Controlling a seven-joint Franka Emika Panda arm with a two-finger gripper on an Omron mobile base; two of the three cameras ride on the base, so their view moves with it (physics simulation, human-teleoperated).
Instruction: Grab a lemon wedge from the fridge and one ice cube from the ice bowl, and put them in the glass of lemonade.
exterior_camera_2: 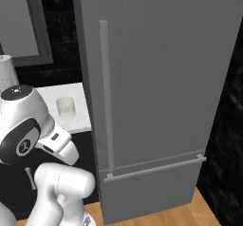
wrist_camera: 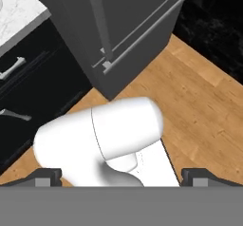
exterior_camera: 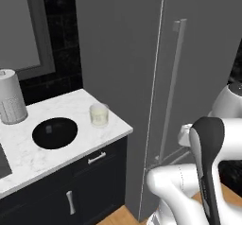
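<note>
The gripper (wrist_camera: 121,175) is spread wide, holding nothing, pointing down at the wood floor (wrist_camera: 204,106) before the shut fridge (exterior_camera_2: 161,78). On the counter (exterior_camera: 28,158), the glass (exterior_camera: 99,114) stands beside the black bowl (exterior_camera: 55,133), an ice cube (exterior_camera: 48,129) inside it.

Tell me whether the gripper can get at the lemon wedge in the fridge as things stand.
Probably not yet. The fridge has its doors shut, so anything inside is sealed off. The gripper is open but points down toward the wooden floor; it would first have to pull the vertical handle.

Black tiled wall (exterior_camera: 64,54), white marble counter (exterior_camera: 28,153), dark navy cabinets (exterior_camera: 90,186), wooden floor (wrist_camera: 199,106), grey-framed window (exterior_camera: 21,30).
</note>
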